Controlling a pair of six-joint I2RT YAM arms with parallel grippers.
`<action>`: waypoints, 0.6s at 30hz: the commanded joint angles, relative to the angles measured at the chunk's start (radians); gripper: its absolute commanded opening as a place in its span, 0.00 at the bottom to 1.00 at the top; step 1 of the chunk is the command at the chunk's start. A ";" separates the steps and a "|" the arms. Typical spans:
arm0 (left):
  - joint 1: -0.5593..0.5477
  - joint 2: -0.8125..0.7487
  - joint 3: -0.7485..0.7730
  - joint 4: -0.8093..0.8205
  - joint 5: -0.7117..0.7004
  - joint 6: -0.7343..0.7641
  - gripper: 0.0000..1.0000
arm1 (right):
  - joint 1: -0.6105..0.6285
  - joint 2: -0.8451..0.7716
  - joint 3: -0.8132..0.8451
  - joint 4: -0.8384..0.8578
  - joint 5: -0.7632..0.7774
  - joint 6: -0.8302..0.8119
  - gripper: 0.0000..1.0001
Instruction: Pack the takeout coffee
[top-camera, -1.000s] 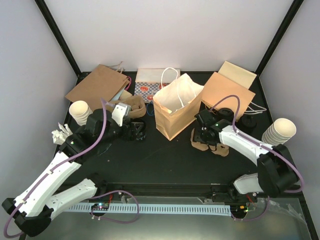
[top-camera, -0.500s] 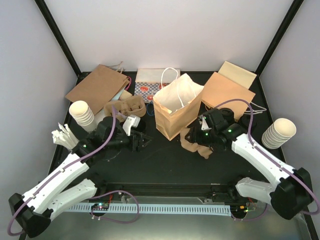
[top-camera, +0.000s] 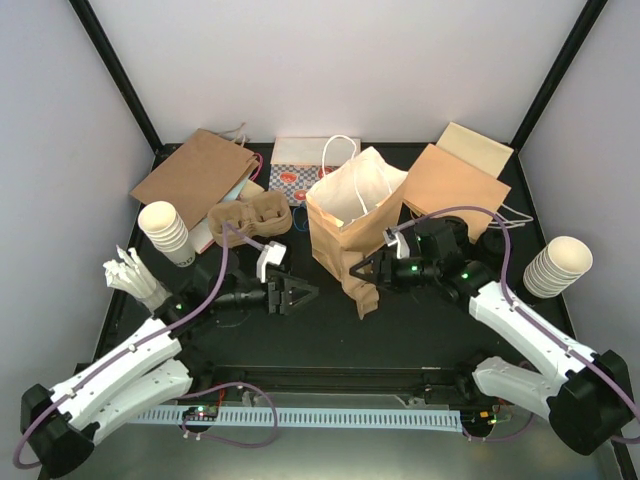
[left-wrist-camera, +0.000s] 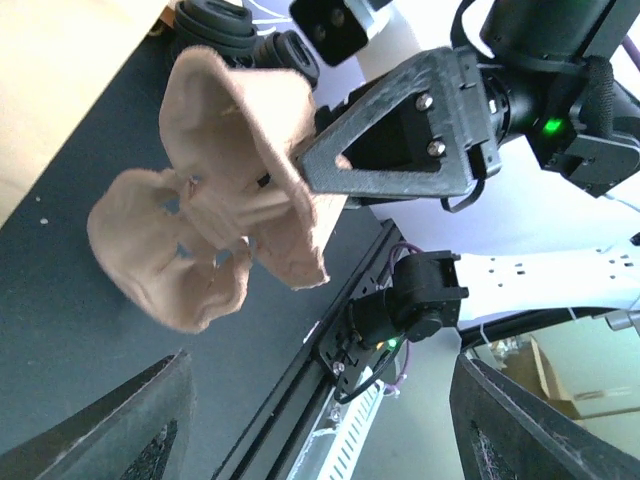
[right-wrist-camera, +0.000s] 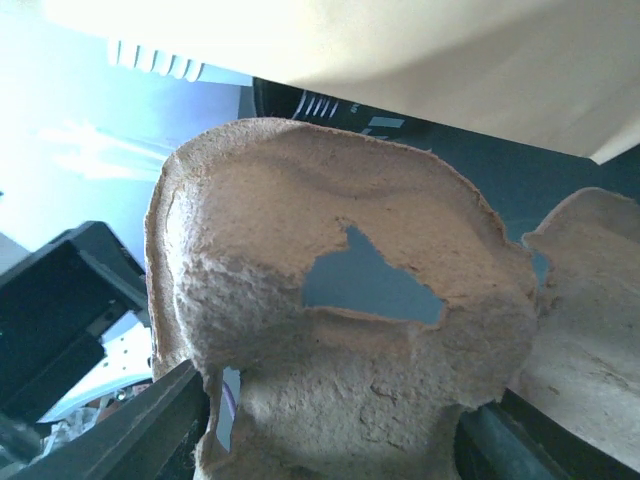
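My right gripper (top-camera: 366, 270) is shut on a brown pulp cup carrier (top-camera: 363, 298), held tilted off the table just in front of the open paper bag (top-camera: 350, 215). In the right wrist view the carrier (right-wrist-camera: 340, 330) fills the frame between both fingers. My left gripper (top-camera: 297, 293) stands open and empty, pointing at the carrier (left-wrist-camera: 225, 215) from the left, a short gap away. Stacks of black lids (left-wrist-camera: 215, 22) sit behind the right arm, one showing at the right (top-camera: 497, 243).
A second pulp carrier (top-camera: 250, 215) lies back left. Stacks of cream paper cups stand at the left (top-camera: 165, 230) and the right (top-camera: 557, 265). Flat brown bags (top-camera: 195, 170) (top-camera: 455, 180) and a patterned bag (top-camera: 298, 175) lie along the back. Thin white sticks stand at the left.
The right gripper has lifted the carrier off the table and swung it left toward the centre. The left gripper has left the back-left carrier and moved right and nearer, toward the held one.
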 joint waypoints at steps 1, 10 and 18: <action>-0.023 0.027 -0.043 0.164 0.033 -0.086 0.71 | 0.000 0.009 -0.007 0.062 -0.031 0.006 0.62; -0.085 0.160 -0.055 0.259 -0.017 -0.089 0.68 | 0.000 0.047 -0.130 0.152 -0.027 0.009 0.63; -0.116 0.268 -0.084 0.370 -0.037 -0.126 0.61 | -0.003 0.018 -0.119 0.057 0.074 -0.058 0.70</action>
